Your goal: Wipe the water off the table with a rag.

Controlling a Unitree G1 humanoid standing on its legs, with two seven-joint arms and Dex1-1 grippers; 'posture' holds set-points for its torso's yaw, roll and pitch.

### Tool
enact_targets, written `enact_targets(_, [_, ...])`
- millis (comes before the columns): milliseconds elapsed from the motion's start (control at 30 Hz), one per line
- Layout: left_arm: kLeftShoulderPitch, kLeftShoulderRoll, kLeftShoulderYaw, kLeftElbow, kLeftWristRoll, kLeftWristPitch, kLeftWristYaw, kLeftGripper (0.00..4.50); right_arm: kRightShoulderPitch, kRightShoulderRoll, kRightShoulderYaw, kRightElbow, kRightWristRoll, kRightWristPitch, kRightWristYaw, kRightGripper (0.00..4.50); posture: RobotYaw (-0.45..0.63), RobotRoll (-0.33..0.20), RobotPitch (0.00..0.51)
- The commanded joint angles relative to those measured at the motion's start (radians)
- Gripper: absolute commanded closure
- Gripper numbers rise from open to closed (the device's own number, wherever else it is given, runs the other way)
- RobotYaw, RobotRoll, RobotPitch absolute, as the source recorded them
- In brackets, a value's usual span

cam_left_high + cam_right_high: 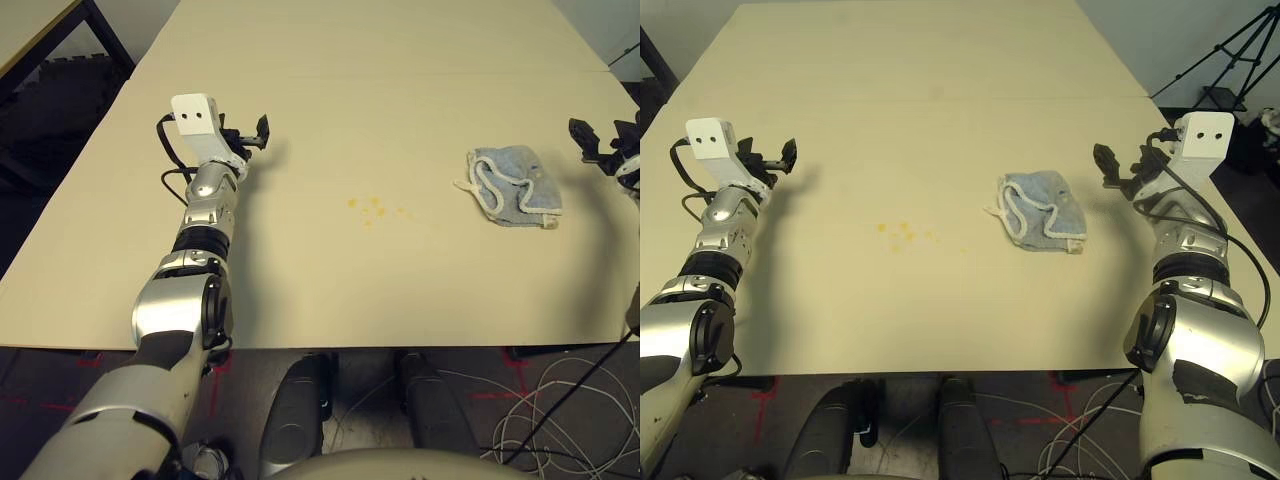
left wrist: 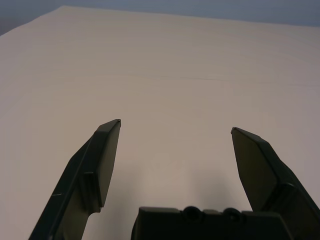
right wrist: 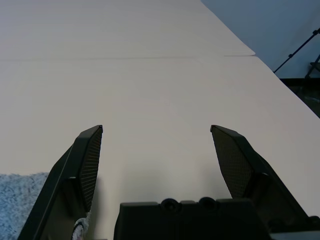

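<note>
**Rag untouched, both grippers spread and empty**

One table, pale beige with a faint seam across it, carries everything. Two arms hang above it. The left gripper is near the left edge, fingers spread with nothing between them. The right gripper is near the right edge, likewise spread and empty.

One rag, grey-blue with a white corded hem, lies crumpled toward the right edge, just beside the right gripper. The water is a loose cluster of about five tiny orange droplets, roughly midway between the side edges and nearer the front edge.

The step in hand looks like fetching the rag. The right gripper should pinch a thick fold, not the cord alone, then drag the cloth flat across every droplet.
</note>
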Motion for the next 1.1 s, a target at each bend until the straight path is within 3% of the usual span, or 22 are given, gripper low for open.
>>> enact_targets(33, [0.002,-0.006,0.003,0.021,0.001,0.012,0.000,0.00,0.015,-0.025,-0.006,0.009,0.000,0.000,0.004,0.02,-0.03,0.000,0.229])
enact_targets(300, [-0.031,-0.003,-0.018,0.017,0.008,0.022,-0.085,0.00,-0.005,-0.058,0.000,0.005,-0.002,0.054,0.019,0.02,-0.04,0.000,0.211])
enact_targets(367, [-0.068,0.026,-0.028,0.011,0.007,0.030,-0.183,0.00,-0.031,-0.083,0.001,0.009,0.003,0.143,0.040,0.02,-0.04,0.000,0.208])
enact_targets(467, [-0.148,0.083,-0.021,0.013,-0.037,0.152,-0.401,0.00,-0.079,-0.126,0.021,0.020,-0.001,0.369,0.125,0.02,-0.04,0.000,0.211])
enact_targets(667, [-0.240,0.174,-0.128,-0.042,-0.015,0.347,-0.828,0.00,-0.106,-0.180,0.122,0.019,-0.066,0.621,0.328,0.02,-0.03,0.000,0.210])
enact_targets(933, [-0.218,0.240,-0.281,-0.231,0.007,0.549,-1.169,0.00,-0.144,-0.131,0.212,0.017,-0.118,0.711,0.460,0.02,-0.01,0.000,0.219])
enact_targets(1100, [-0.167,0.258,-0.337,-0.349,0.008,0.626,-1.232,0.00,-0.165,-0.089,0.248,0.029,-0.147,0.720,0.487,0.02,0.01,0.000,0.230])
